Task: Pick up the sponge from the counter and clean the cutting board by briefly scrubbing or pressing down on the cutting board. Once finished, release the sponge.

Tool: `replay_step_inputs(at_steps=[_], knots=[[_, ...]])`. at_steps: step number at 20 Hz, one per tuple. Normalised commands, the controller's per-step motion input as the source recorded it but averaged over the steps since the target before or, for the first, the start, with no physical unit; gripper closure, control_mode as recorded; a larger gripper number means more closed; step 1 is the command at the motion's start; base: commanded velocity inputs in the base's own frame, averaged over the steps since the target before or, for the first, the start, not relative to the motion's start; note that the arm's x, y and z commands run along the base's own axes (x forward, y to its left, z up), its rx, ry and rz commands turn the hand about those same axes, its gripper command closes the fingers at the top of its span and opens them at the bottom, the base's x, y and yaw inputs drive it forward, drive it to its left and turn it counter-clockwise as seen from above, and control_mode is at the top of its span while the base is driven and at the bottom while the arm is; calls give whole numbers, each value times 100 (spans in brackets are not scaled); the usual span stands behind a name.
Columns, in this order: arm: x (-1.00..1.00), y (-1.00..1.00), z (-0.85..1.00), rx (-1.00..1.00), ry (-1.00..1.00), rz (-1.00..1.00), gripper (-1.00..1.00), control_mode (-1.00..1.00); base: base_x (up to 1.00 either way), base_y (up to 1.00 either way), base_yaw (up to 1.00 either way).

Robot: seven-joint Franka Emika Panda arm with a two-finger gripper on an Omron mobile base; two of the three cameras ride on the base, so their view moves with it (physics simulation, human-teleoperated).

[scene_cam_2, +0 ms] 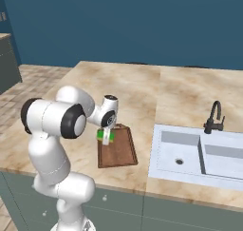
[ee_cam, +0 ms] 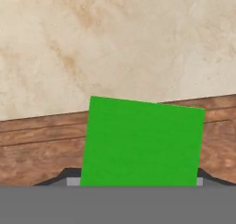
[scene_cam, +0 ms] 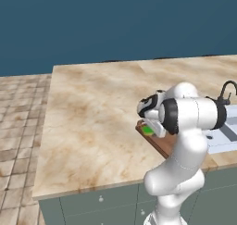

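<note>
The green sponge (ee_cam: 143,142) is being held between the gripper (scene_cam_2: 106,136) fingers. It is being kept over the cutting board (scene_cam_2: 118,151) edge, beside bare counter (scene_cam_2: 137,90).

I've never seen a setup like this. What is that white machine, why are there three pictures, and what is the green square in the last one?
The white machine is a robot arm standing in front of a kitchen counter; everything here is computer-rendered. Two pictures come from cameras behind the arm, one to its left and one to its right, so they show the same scene from two sides. The third comes from a camera on the arm's hand, looking along its claw.

On the beige counter lies a dark wooden cutting board; to the right are a sink and a black faucet.

The green square is a sponge, seen up close. The claw is closed on it over the board's edge. Whether it presses on the wood, I can't tell.
</note>
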Motion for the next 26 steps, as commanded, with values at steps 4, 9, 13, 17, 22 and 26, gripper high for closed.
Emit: replay_step_inputs(at_steps=[4, 9, 13, 17, 22, 26], knots=[[-98, -44, -37, 8, -3, 8, 100, -100, 0, 0, 0], [-100, -38, -34, 6, 0, 6, 100, -100, 0, 0, 0], [-100, -20, -41, 1, 0, 7, 100, -100, 0, 0, 0], [-93, -4, -39, 0, 13, 11, 100, -100, 0, 0, 0], [-92, 0, -49, 0, 17, 12, 100, -100, 0, 0, 0], [-100, -8, -61, 0, 3, 9, 100, -100, 0, 0, 0]])
